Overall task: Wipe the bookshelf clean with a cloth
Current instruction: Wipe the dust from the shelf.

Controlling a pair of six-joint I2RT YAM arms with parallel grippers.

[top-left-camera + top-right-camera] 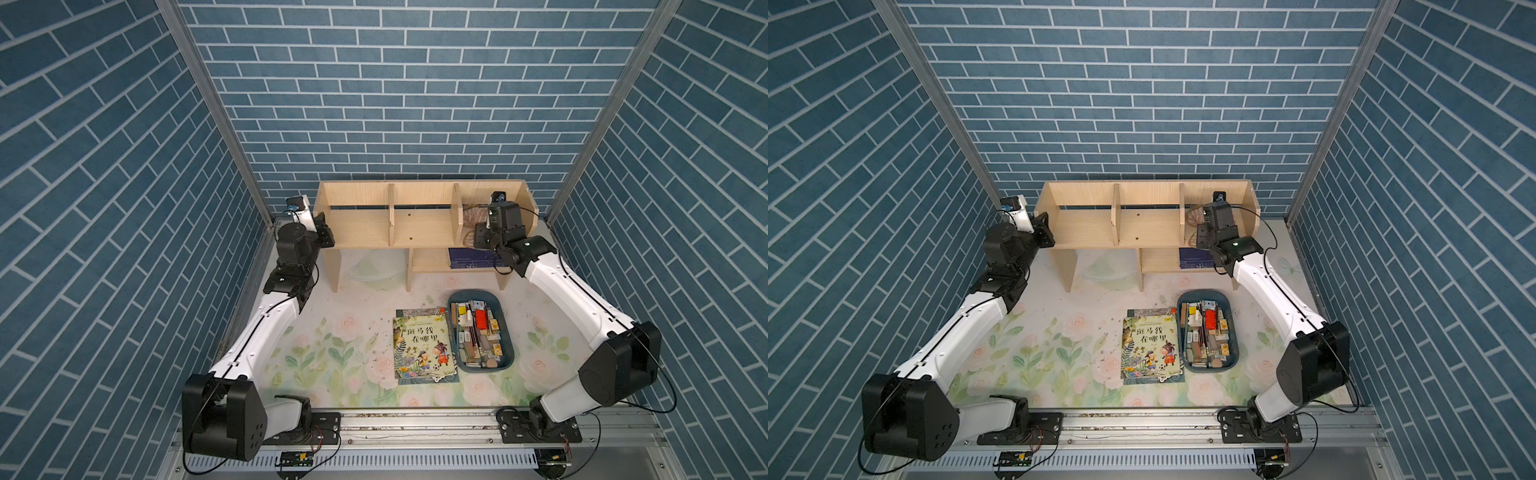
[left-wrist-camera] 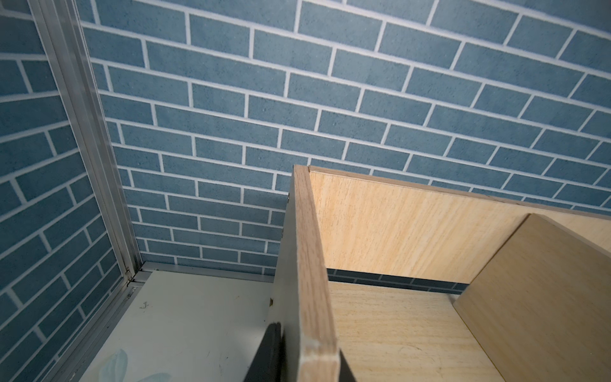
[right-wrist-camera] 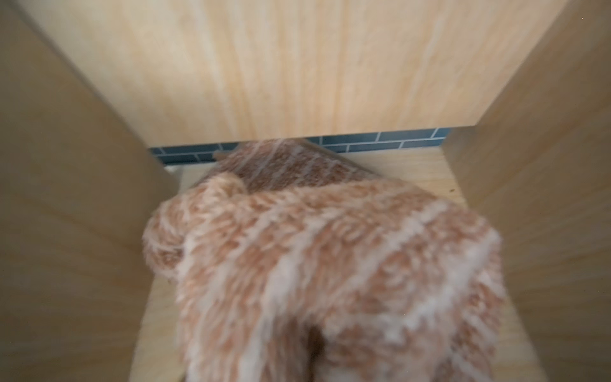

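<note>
Pale wood fills most of what I see: the bookshelf (image 1: pixel 419 232) stands at the 12 o'clock edge of the flowered tabletop (image 1: pixel 332 353), hard against the blue brick backdrop, its three upper compartments open toward me. My left claw (image 1: pixel 326 237) sits at the shelf's 9 o'clock end. In the left wrist view a dark finger (image 2: pixel 266 354) lies on the outer face of the end panel and a dark sliver shows on the inner face, so I read it as clamped on that panel's front edge. My right arm reaches into the compartment at the 3 o'clock end, where the right claw (image 1: pixel 482 237) is buried in the cloth (image 3: pixel 330 264). I cannot see its tips in any view, but the fabric bunches up right at it and I take it as closed tight on the cloth. The striped brown-pink and cream cloth lies on that compartment's floor, between the divider and the end panel, with one corner reaching the gap under the back board. A dark blue book (image 1: pixel 469 257) lies on the small lower shelf. A picture book (image 1: pixel 424 349) lies flat near the tabletop's middle, and just beside it at 3 o'clock is a teal tray (image 1: pixel 509 345) packed with small items.
</note>
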